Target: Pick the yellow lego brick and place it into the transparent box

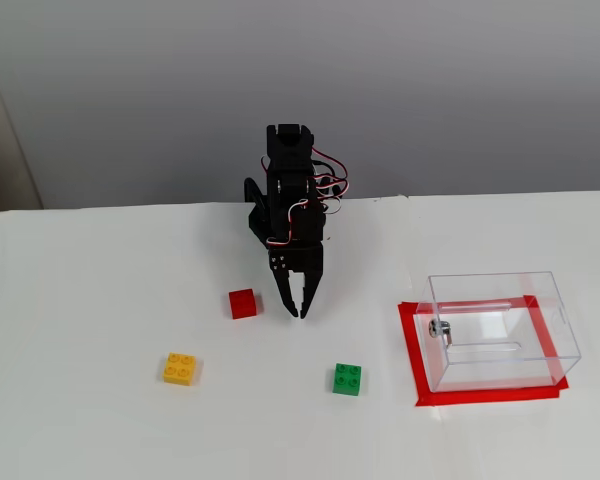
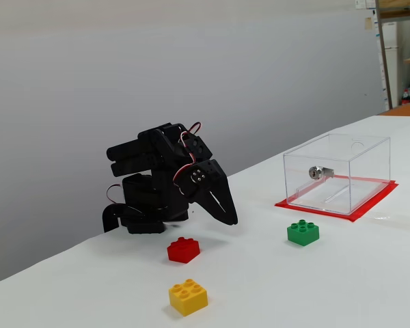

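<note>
- Because it served as the drop-off, the transparent box (image 1: 500, 330) sat on a red taped patch (image 1: 416, 370) at the right of the table (image 1: 80, 300) in a fixed view, open at the top so far as could be told, with nothing inside but a small metal fitting (image 1: 439, 328) on its wall.
- Folded low over its base, the arm pointed the gripper (image 1: 298, 308) down toward the table, well apart from the box; its fingers looked pressed together and held nothing.
- Nearest the gripper lay the red brick (image 1: 243, 303), just beside the fingertips, apparently a distractor.
- Between gripper and box, nearer the camera, stood the green brick (image 1: 347, 379), also not wanted.
- On the gripper's other side from the box, beyond the red brick and nearer the camera, the yellow lego brick (image 1: 181, 368) rested studs-up on bare table, well apart from the fingers and untouched.
- By my judgement, the pick had not yet begun.
</note>
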Controlling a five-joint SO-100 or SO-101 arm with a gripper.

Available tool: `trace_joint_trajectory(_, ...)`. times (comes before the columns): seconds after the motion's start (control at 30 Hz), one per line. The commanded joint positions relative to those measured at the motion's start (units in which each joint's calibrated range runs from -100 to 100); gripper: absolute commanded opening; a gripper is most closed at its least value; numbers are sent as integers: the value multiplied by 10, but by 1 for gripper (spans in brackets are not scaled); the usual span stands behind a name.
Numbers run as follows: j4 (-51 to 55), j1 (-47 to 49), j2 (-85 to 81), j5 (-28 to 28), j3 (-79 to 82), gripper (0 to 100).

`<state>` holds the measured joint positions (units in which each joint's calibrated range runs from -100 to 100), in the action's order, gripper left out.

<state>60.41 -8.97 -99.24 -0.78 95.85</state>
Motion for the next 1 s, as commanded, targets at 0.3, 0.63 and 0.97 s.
trace_joint_trajectory(0.3, -6, -3, -4, -1, 4, 2)
trace_joint_trajectory(0.63, -6, -4, -4, -1, 3, 2)
trace_joint_trajectory(0.97, -5, 1, 0, 2, -28, 2)
